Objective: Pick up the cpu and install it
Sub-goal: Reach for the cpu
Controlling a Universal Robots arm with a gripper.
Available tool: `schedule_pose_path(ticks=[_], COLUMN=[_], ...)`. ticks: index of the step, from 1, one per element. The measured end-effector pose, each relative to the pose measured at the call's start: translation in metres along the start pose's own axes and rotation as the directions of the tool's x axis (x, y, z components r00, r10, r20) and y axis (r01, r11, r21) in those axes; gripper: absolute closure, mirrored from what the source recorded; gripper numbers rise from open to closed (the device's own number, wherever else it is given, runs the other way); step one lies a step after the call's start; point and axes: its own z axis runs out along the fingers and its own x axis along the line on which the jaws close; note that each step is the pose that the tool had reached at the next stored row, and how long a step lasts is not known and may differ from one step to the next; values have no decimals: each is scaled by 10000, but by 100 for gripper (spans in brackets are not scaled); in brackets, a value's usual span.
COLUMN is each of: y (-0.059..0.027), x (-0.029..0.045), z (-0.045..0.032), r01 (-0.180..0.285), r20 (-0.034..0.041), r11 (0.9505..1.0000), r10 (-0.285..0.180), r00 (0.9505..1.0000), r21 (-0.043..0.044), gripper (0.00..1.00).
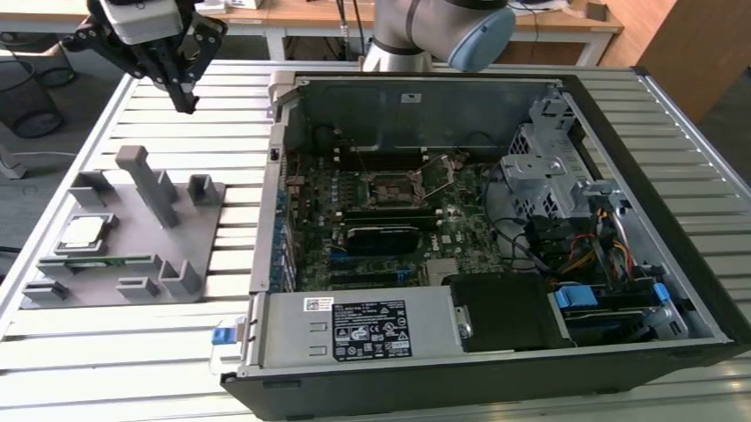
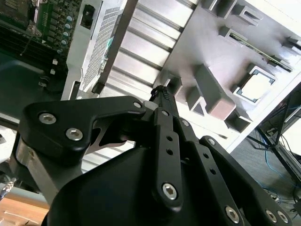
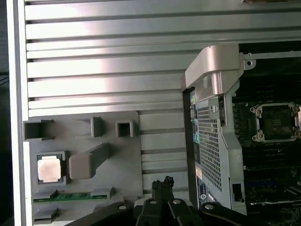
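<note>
The cpu [image 1: 83, 230], a small square chip with a shiny silver top, lies in a recess of the grey holder [image 1: 129, 264] at the exterior view's left. It also appears in both wrist views [image 2: 256, 86] [image 3: 49, 168]. My gripper [image 1: 185, 104] hangs high above the slatted table, beyond the holder's far end and apart from the cpu. Its black fingers meet at the tips in both wrist views [image 2: 160, 90] [image 3: 162, 181], shut with nothing between them. The open cpu socket [image 1: 393, 189] sits on the motherboard inside the computer case, also seen in the first wrist view [image 3: 277, 121].
The open computer case [image 1: 273, 158] lies flat on the slatted metal table [image 1: 223, 132], its tall wall just to the holder's right. A green memory stick [image 1: 100, 261] rests in the holder near the cpu. Grey posts [image 1: 150, 185] stand up from the holder.
</note>
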Motion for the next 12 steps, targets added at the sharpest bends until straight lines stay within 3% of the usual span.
schedule_pose_path(ticks=[5,12], y=[-12,-26], x=[142,319], z=[2,5], r01=[-2,-7], r20=[-5,-128], r11=[10000,10000], r10=[2,7], r00=[10000,9999], r21=[0,5], gripper=[89,89])
